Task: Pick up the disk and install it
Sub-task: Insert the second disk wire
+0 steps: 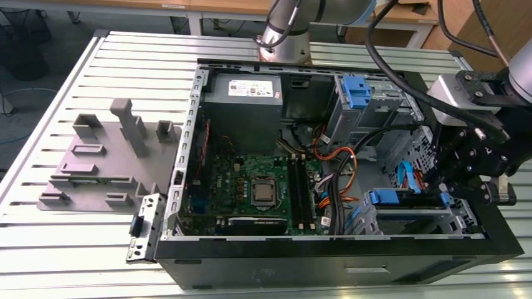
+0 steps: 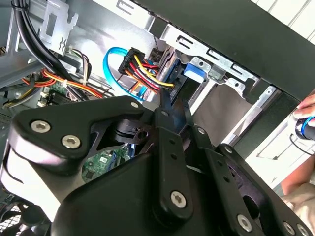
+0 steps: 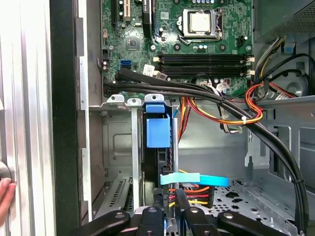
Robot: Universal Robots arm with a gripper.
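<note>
A black gripper (image 2: 170, 105) of bolted links reaches into the open black tower case (image 1: 332, 258), which lies on a ribbed aluminium table (image 1: 75, 237). Its fingers are nearly closed. The disk (image 3: 157, 129), edge-on with its glossy blue plastic rail frame, stands upright in the sheet-steel drive cage (image 3: 120, 147) at the case's corner on the exterior view's right. Red, yellow and orange wires (image 3: 189, 189) and a flat pale-blue cable (image 3: 197, 179) crowd just beside it, by the case's perforated end wall.
</note>
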